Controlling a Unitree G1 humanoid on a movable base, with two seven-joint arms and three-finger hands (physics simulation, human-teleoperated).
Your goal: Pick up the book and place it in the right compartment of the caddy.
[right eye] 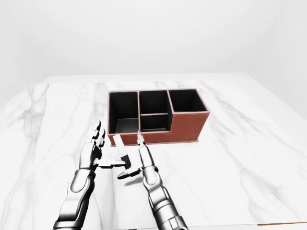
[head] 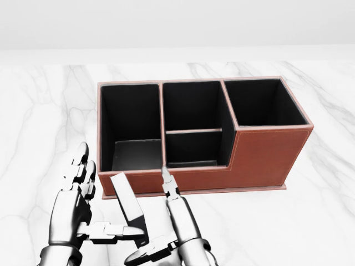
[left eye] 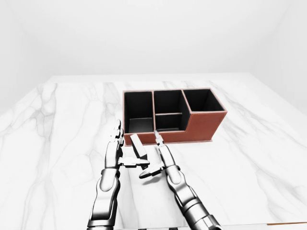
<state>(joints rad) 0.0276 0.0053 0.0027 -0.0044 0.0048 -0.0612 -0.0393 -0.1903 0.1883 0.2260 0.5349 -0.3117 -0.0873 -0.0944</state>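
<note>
Book [head: 129,206] stands tilted on the marble table [head: 310,221], just below the caddy [head: 266,158] wall in the head view, under the left compartment; long axis runs from upper left to lower right. Left hand [head: 75,208]: fingers spread upward, thumb reaching across to the book's lower end, seemingly touching; not clamped. Right hand [head: 175,224]: fingers apart, index pointing up toward the caddy, thumb curling in under the book's lower right edge. Book sits between the two hands, both near; contact on the right side cannot be confirmed.

Target right compartment [head: 265,102] lies well to the upper right, so the book must travel rightward over the tall wall.

Left-eye view [left eye: 139,146] shows the book as a thin upright slab between the palms, and both forearms; head view crops these
</note>
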